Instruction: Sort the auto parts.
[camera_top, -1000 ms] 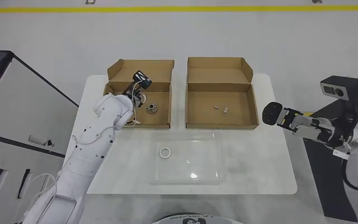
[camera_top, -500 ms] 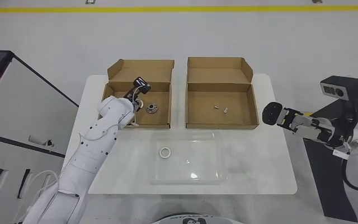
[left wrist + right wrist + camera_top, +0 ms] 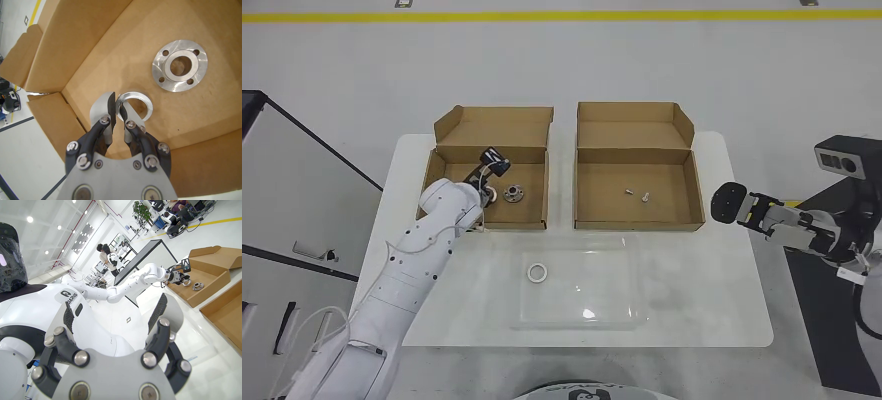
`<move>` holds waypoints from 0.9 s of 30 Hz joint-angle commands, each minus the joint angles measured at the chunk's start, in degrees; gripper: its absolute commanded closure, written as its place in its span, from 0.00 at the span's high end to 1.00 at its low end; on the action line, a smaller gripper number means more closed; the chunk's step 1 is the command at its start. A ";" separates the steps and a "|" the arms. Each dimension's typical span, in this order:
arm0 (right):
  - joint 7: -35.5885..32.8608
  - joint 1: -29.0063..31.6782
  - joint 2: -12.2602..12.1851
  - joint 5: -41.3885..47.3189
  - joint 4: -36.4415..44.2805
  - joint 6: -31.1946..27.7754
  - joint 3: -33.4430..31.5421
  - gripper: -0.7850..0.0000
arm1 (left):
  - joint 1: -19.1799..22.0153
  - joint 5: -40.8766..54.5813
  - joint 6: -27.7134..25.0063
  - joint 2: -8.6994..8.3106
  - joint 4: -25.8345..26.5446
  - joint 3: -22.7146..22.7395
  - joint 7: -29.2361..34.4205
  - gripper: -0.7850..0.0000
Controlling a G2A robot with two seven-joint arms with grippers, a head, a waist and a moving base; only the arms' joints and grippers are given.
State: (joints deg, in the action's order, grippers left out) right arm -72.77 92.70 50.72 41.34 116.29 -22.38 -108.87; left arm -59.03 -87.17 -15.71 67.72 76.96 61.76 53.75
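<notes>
here, the left gripper [image 3: 116, 101] pinched a metal ring [image 3: 136, 94] inside a cardboard box [image 3: 492, 128], beside a flange [image 3: 179, 65]; the right gripper [image 3: 115, 302] gaped wide.

Two boxes [image 3: 497, 128], two rings [image 3: 538, 272], one flange [image 3: 513, 193], perhaps two screws [image 3: 645, 196].

The two small silvery parts [image 3: 645, 196] in the right brown cardboard box [image 3: 672, 205] are too small for you to identify. Your left hand [image 3: 116, 100] hides part of the rim of the plain silver metal ring [image 3: 149, 106]. The right wrist view's edge cuts that box off.
</notes>
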 commanded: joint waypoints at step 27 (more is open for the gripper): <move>0.01 0.00 0.00 0.00 0.00 0.00 0.00 1.00 | -5.00 2.51 -7.58 -1.03 17.74 5.70 3.18 1.00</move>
State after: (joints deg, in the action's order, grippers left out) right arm -72.77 92.70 50.72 41.34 116.29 -22.38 -108.87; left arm -63.49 -85.10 -22.03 66.83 92.47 67.04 56.17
